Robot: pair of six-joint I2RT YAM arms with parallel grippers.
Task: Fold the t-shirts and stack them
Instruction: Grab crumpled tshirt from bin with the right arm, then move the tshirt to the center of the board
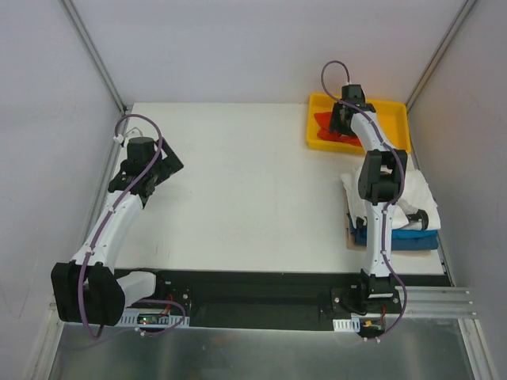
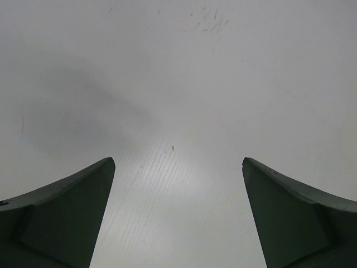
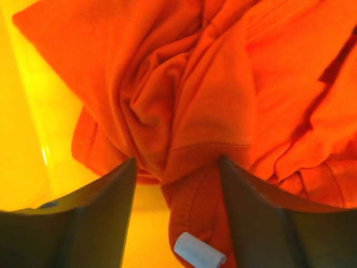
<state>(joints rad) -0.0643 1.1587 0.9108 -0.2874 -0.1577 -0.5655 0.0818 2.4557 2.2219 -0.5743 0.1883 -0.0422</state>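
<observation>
White table [image 1: 253,190], grey walls. Right gripper [image 3: 177,163] is down in the yellow tray [image 1: 398,119] — jaws closing on a bunched ridge of the orange-red t-shirt [image 3: 195,95], neck label [image 3: 199,252] just beneath them; likely a hold for lifting it out to fold. White and blue t-shirts [image 1: 412,198] lie piled nearer to me than those jaws. Left gripper [image 2: 178,167] has jaws spread, only tabletop between — idle, I judge.

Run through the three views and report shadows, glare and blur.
Top external: even, soft light, the white table bright, not blown out. Left wrist: sharp, a soft grey shadow on the table upper left, the left hand's fingers dark. Right wrist: the orange-red t-shirt heavily saturated, the yellow tray glaring, the right hand's fingers dark and soft.
</observation>
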